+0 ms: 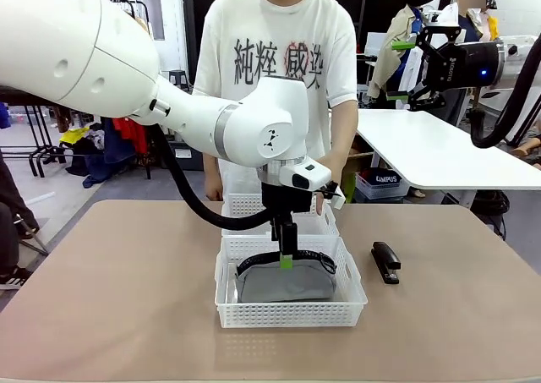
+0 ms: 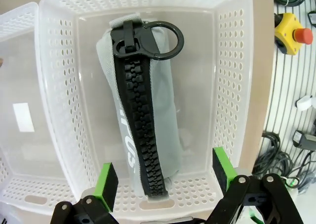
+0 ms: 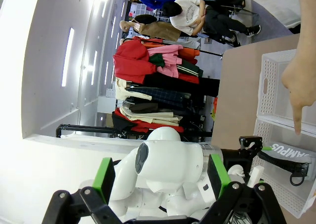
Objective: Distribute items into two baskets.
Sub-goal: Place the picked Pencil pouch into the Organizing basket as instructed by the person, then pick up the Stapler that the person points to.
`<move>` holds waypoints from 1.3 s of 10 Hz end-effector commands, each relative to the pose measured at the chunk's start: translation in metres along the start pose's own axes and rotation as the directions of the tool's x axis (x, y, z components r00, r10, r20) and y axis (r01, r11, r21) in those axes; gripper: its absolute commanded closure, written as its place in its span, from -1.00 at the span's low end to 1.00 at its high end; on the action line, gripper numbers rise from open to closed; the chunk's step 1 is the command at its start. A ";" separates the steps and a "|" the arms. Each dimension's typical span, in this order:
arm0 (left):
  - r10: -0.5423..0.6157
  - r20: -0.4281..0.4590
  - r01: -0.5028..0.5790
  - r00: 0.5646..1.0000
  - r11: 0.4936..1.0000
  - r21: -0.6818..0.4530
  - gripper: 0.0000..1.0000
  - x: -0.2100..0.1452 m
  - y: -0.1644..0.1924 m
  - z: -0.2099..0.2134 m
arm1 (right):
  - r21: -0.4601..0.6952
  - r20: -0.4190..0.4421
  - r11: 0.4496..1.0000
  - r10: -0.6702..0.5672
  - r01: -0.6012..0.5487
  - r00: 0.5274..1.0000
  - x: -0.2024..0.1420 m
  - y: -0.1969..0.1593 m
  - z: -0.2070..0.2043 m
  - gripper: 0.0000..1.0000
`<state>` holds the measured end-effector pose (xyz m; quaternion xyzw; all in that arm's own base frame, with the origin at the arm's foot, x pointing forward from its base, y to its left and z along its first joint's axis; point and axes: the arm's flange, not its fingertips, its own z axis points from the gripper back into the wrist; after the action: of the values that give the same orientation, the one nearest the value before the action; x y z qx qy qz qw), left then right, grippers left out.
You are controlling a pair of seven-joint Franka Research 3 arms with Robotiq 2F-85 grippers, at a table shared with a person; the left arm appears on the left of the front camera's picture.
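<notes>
Pouch (image 1: 283, 283) lies in the near basket (image 1: 292, 317), stapler (image 1: 385, 261) on the table just beside it.
Left gripper (image 2: 164, 172) hangs over the pouch, jaws wide, holding nothing; right gripper (image 1: 401, 70), also wide, is raised high at the right.

We see a grey pouch (image 2: 163, 110) with a black zipper (image 2: 137, 115) and white lettering. The basket (image 2: 232, 85) around it is translucent white, its sides patterned with rows of small holes. The stapler (image 1: 385, 261) is black and the table (image 1: 127, 290) a plain tan. The left gripper (image 2: 164, 177) is black with green pads (image 2: 107, 183). The person's shirt (image 1: 279, 19) is white with black and red characters.
</notes>
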<state>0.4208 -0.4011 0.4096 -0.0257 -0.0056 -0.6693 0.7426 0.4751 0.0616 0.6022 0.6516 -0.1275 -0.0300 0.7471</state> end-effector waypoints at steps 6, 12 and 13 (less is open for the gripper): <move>-0.029 -0.014 0.029 0.999 1.000 -0.007 -1.00 -0.002 -0.004 0.005 | 0.003 -0.001 1.000 0.010 -0.010 1.000 0.000 0.001 0.000 -1.00; -0.015 -0.006 0.015 1.000 1.000 -0.018 -1.00 0.001 -0.002 0.010 | 0.003 -0.001 1.000 0.010 -0.010 1.000 0.000 0.001 0.000 -1.00; -0.049 -0.033 0.046 0.998 0.994 -0.095 -1.00 -0.009 0.006 0.030 | 0.003 -0.001 1.000 0.010 -0.010 1.000 0.000 0.001 0.000 -1.00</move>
<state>0.4210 -0.4002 0.4203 -0.0292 0.0135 -0.6818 0.7309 0.4751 0.0616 0.6022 0.6516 -0.1275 -0.0300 0.7472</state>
